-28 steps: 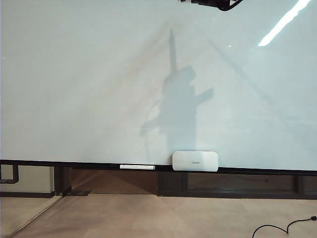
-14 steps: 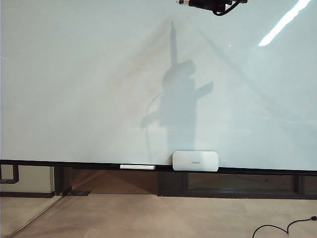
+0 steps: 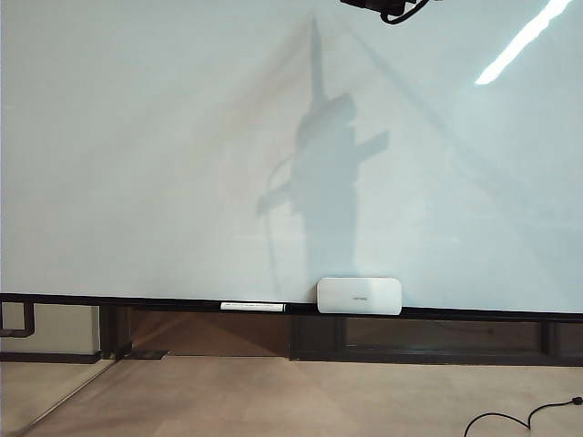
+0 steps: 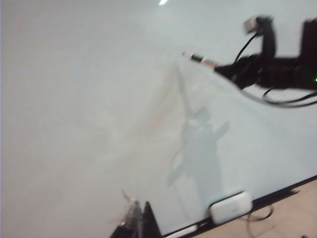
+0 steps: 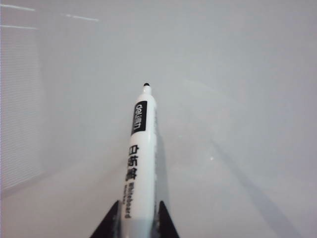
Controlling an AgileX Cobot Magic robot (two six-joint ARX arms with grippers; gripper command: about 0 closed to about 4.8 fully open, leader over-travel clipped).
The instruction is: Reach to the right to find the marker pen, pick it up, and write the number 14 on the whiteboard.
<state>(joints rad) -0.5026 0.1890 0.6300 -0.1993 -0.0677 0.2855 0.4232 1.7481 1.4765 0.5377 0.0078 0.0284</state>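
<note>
The whiteboard [image 3: 164,155] fills most of the exterior view. My right gripper [image 5: 136,220] is shut on the white marker pen [image 5: 138,153], whose uncapped black tip points at the board. From the left wrist view, the right gripper [image 4: 223,67] holds the marker pen [image 4: 200,58] high up, its tip close to the whiteboard [image 4: 74,99]; contact cannot be told. Only a dark bit of the right gripper [image 3: 387,7] shows at the exterior view's upper edge. My left gripper [image 4: 138,220] is shut and empty, away from the board. The number 14 is out of view.
A white eraser [image 3: 359,296] stands on the dark lower rail [image 3: 474,314], with a second white pen [image 3: 252,307] lying on the rail beside it. The arm's shadow [image 3: 328,182] falls on the board. A black cable [image 3: 510,419] lies on the floor.
The right gripper with the marker pen has risen, almost leaving the top of the exterior view. Its shadow on the board has shifted up too.
</note>
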